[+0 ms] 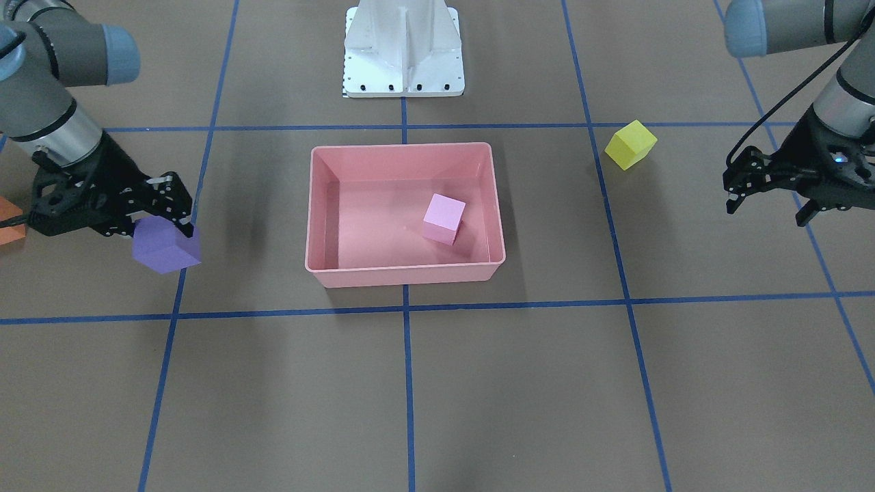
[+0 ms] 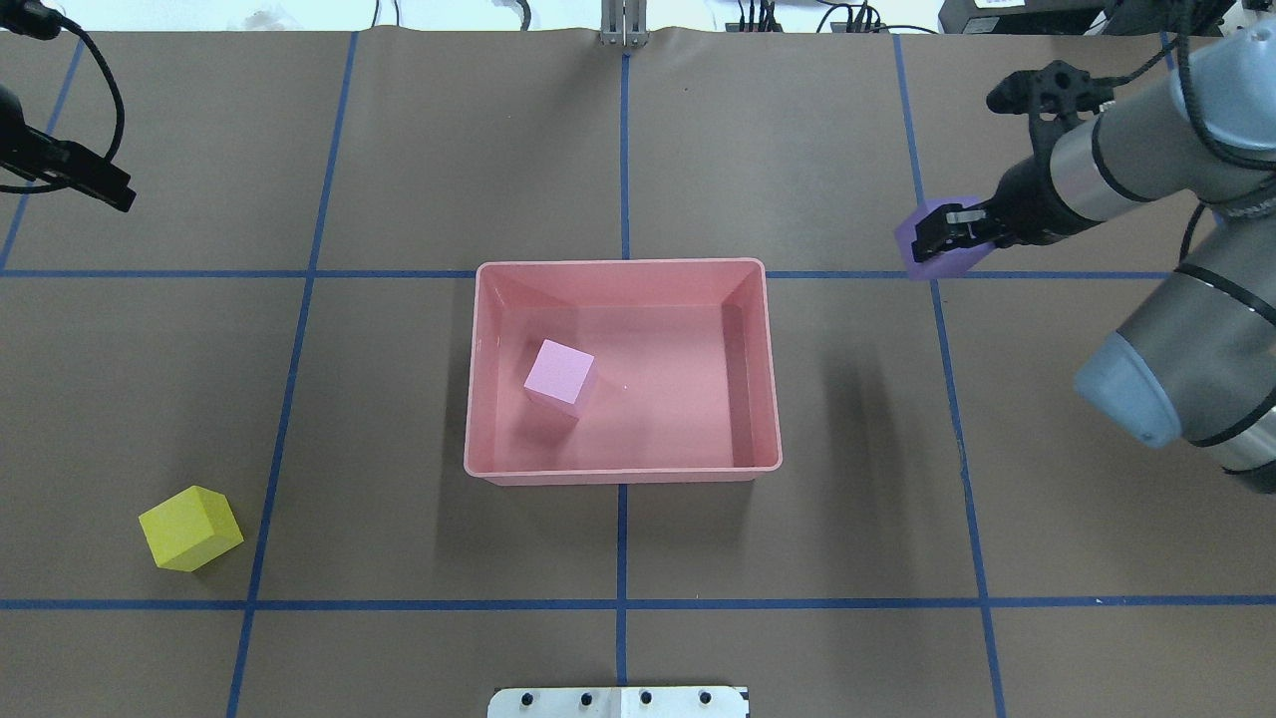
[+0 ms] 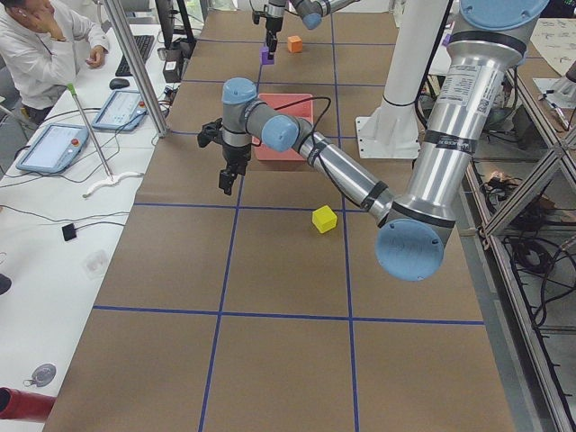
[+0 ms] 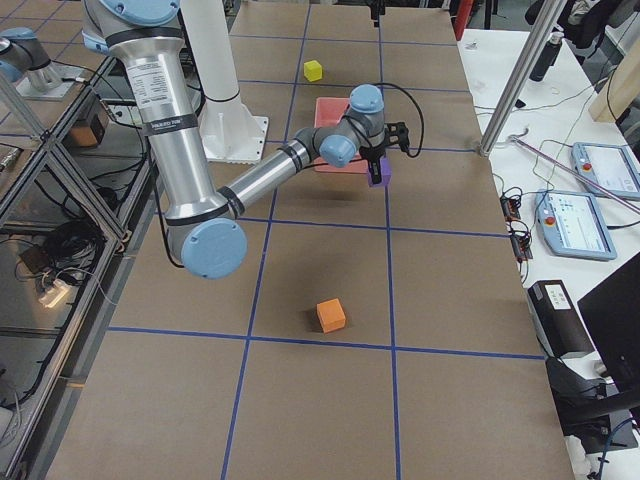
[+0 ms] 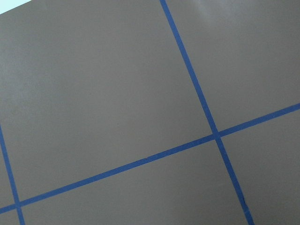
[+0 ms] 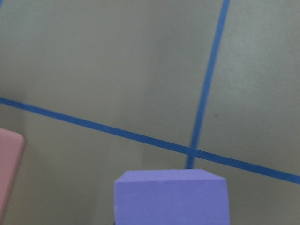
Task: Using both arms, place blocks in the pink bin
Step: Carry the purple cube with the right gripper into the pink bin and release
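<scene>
Purple block (image 1: 166, 244) is clamped in the right pincer (image 1: 163, 225), apparently lifted off the table. The pink bin (image 1: 403, 275) lies to that pincer's left, apart from it, with a pink block (image 1: 443, 217) inside. Carrying looks like the step in hand; next the pincer must cross the rim and let go. The left pincer (image 1: 767, 205) is spread, empty, and the yellow block (image 1: 630, 144) sits between it and the bin. The orange block (image 4: 331, 315) lies beyond the right pincer.

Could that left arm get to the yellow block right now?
Probably yes: the left gripper is open and empty, and the yellow block sits alone on its side of the table, nothing between them.
</scene>
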`<state>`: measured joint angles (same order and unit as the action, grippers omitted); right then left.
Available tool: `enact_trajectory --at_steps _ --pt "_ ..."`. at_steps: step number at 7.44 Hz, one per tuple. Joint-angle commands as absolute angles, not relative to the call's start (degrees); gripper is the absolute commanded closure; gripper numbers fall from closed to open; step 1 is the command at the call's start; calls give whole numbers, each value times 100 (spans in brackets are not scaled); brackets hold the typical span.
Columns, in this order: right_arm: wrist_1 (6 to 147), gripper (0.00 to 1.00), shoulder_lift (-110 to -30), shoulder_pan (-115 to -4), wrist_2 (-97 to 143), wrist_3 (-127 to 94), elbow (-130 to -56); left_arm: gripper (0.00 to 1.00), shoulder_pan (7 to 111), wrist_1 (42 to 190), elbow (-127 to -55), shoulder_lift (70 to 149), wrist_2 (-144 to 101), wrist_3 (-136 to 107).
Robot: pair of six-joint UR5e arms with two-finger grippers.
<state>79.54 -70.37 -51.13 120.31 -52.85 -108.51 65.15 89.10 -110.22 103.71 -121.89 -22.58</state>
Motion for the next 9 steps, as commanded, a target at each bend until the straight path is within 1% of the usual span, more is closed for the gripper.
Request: enact_trajectory --at_steps 1,2,3,4,5,6,7,9 --pt "9548 100 -5552 -4205 11210 -6867 -10934 0 6276 9263 -10960 10310 -12173 -2829" --pt "9780 100 -5198 -3905 10945 -7308 -10873 0 6232 9272 -10969 10310 -12173 -2926" --pt "9791 33 -5081 -3607 10525 -7521 -10811 0 6057 9299 -10995 10310 -12173 -3179" --pt "9826 1 -5028 -3473 10286 -7532 -10802 0 5742 9586 -10986 10318 -12147 -3417" --pt "9922 0 -5001 -3472 10275 -7532 -10863 0 5496 9954 -10960 10301 -12129 -3523" --pt "10166 0 -4801 -3472 10274 -7524 -10872 0 5363 10019 -11021 10214 -12120 -3664" --pt "10360 0 -4642 -3489 10274 -7515 -10898 0 5257 10315 -11039 10004 -12111 -3717" --pt "10389 0 -4745 -3874 10432 -7035 -10925 0 5169 11587 -11048 9180 -12111 -3761"
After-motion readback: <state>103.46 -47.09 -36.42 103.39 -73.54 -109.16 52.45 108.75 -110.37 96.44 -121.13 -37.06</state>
